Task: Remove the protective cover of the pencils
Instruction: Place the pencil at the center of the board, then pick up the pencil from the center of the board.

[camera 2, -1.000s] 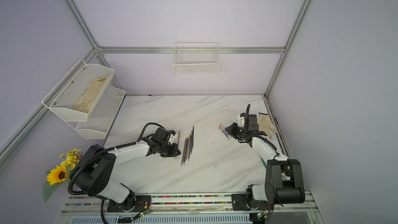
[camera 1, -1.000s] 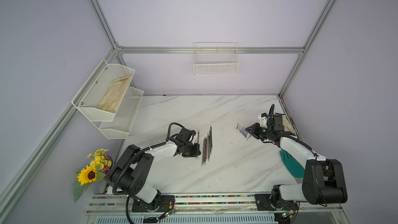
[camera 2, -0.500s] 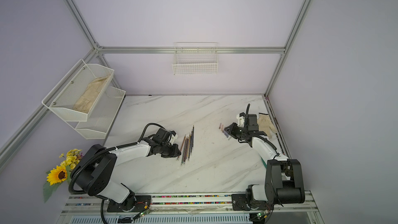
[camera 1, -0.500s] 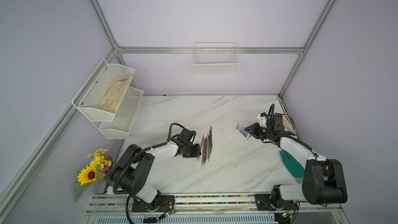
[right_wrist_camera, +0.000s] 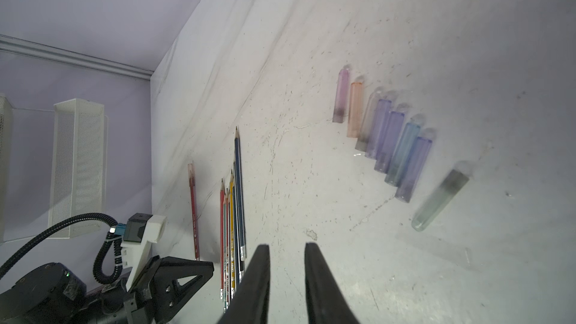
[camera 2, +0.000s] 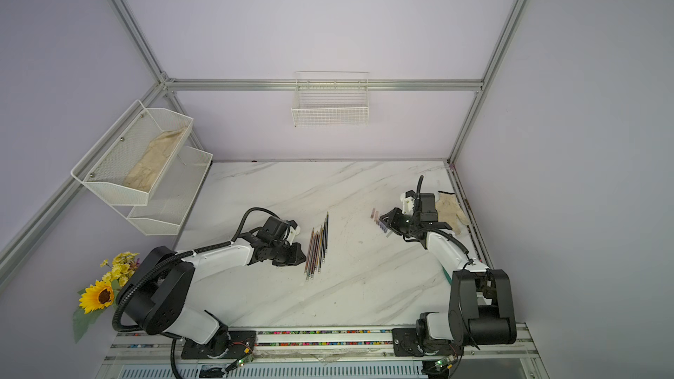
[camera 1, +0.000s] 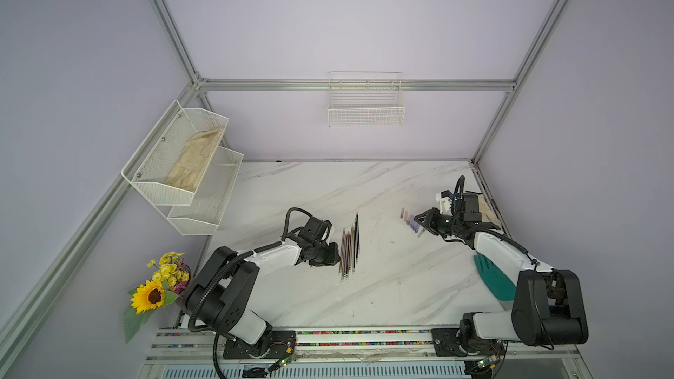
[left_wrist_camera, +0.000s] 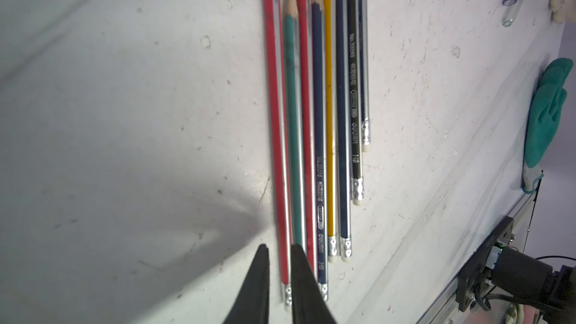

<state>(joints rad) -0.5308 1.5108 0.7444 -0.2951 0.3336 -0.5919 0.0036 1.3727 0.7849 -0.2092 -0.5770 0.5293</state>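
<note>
**One cap to go; left fingers loose at an uncapped red pencil's eraser end**

Pencils: a row of thin wooden pencils [camera 1: 350, 246] with red, green, navy, yellow and black shafts lies mid-worktop. They run roughly parallel to the side edges, sharpened tips toward the far edge and metal-banded eraser ends toward the near edge. Both top views show them [camera 2: 317, 247]. The tips that the left wrist view shows are bare. The exception is the outermost red pencil [right_wrist_camera: 193, 213], on the left-edge side and a little apart from the rest. It wears a pinkish translucent cap [right_wrist_camera: 190, 171] on its tip.

Removed covers: seven short translucent plastic caps [right_wrist_camera: 386, 138] in pink, orange, clear, violet and blue, plus a greyish one set slightly off. They lie side by side near the right edge of the white marble-look worktop [camera 1: 383, 286], well apart from the pencils. This reads as a parking row, out of the way of the work.

The left fingers [left_wrist_camera: 258, 275] are narrowly parted and straddle the eraser end of an uncapped red pencil in the row. A sliver of worktop shows between one finger and the shaft, so the hold is loose, not clamped. They have just set this pencil down in the row.

The right fingers [right_wrist_camera: 258, 275] are parted with only bare worktop between them, and hang just beside the cap row. Empty.

Poses: the left arm is low and stretched out from the near-left corner, wrist tipped steeply down, fingers pointing toward the right edge. The right arm runs along the right edge from the near-right corner, elbow bent, wrist turned inward and tipped down.

Judgement: nearly done. Next, the right fingers would need to cross to the capped tip.
</note>
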